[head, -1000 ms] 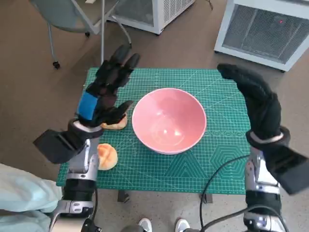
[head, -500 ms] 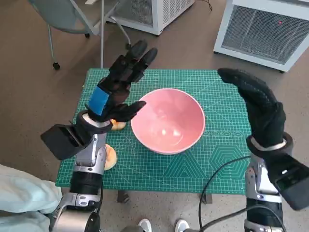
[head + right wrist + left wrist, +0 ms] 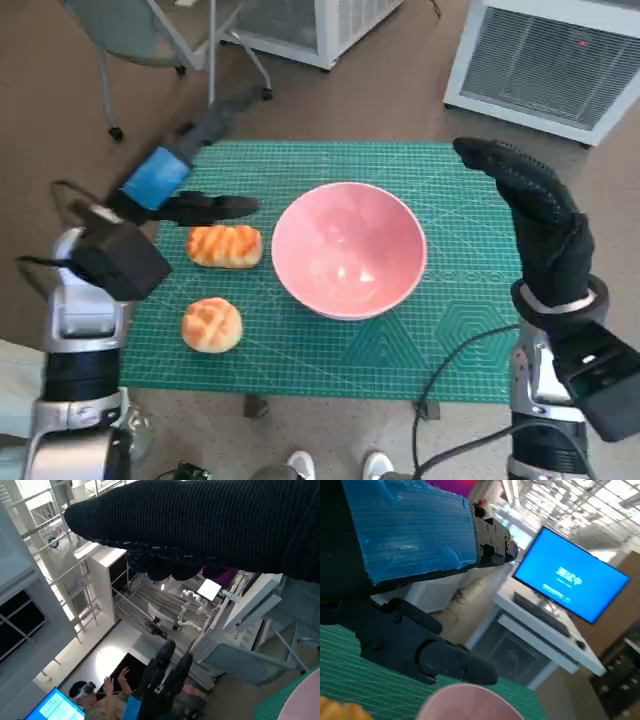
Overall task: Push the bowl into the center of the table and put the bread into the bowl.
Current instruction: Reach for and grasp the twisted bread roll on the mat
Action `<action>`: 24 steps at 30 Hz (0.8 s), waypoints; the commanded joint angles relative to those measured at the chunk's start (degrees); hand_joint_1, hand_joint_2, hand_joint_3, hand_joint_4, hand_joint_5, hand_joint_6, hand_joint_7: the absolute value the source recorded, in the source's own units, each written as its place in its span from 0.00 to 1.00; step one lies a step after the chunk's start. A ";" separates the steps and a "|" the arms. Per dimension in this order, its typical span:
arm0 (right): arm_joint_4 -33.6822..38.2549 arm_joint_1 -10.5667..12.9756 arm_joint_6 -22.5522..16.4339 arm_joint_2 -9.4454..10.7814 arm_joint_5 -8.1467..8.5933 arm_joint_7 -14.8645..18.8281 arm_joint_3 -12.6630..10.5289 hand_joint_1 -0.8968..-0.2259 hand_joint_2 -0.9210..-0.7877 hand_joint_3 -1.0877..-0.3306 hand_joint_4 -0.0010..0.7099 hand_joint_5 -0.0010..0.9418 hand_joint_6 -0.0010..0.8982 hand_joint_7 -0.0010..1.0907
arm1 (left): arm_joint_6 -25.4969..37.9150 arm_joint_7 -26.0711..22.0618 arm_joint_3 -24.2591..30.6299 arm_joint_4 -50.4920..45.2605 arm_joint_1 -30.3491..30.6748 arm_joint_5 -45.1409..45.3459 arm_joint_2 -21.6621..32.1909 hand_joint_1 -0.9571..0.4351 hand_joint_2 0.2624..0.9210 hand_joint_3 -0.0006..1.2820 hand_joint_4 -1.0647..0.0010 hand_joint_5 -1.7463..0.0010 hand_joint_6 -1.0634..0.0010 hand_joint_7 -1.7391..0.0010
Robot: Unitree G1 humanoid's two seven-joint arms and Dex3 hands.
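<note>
The left hand [image 3: 190,165] hangs at the head view's upper left, fingers spread, holding nothing — blurred, so its pose is probably flat. The right hand [image 3: 530,205], at the right edge, is likewise open and empty. Between them sits one pink bowl [image 3: 348,250], mid-frame on the green mat [image 3: 470,330]; stiff and smooth, it should slide when nudged at the rim. Two breads — a long loaf [image 3: 225,245] and a round bun [image 3: 212,324] — look soft and light; best cupped gently around the sides.
</note>
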 commanded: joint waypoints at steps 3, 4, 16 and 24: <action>0.99 1.82 -0.30 -0.07 -2.57 -2.00 0.45 0.33 0.00 0.48 0.11 0.01 0.00 0.37 | 8.50 -4.05 -4.18 0.02 -0.44 6.05 7.66 0.50 0.67 0.00 0.80 1.00 0.63 0.97; 0.95 1.83 -0.34 -0.08 -2.88 -2.26 0.55 0.33 0.00 0.47 0.11 0.01 0.00 0.38 | 9.81 -4.75 -4.87 -0.34 -0.40 6.34 7.93 0.51 0.67 0.00 0.81 1.00 0.63 0.98; 1.97 1.37 -0.97 -0.71 -4.73 -4.04 1.15 0.33 0.00 0.44 0.11 0.01 0.00 0.38 | 17.76 -6.24 -13.14 4.12 -1.56 11.08 7.94 0.63 0.68 0.00 0.87 1.00 0.69 1.00; 2.14 1.35 -1.00 -0.82 -5.15 -4.52 1.46 0.34 0.00 0.42 0.11 0.01 0.00 0.38 | 16.13 -5.15 -16.37 9.30 -2.64 11.73 7.28 0.71 0.68 0.00 0.87 1.00 0.70 1.00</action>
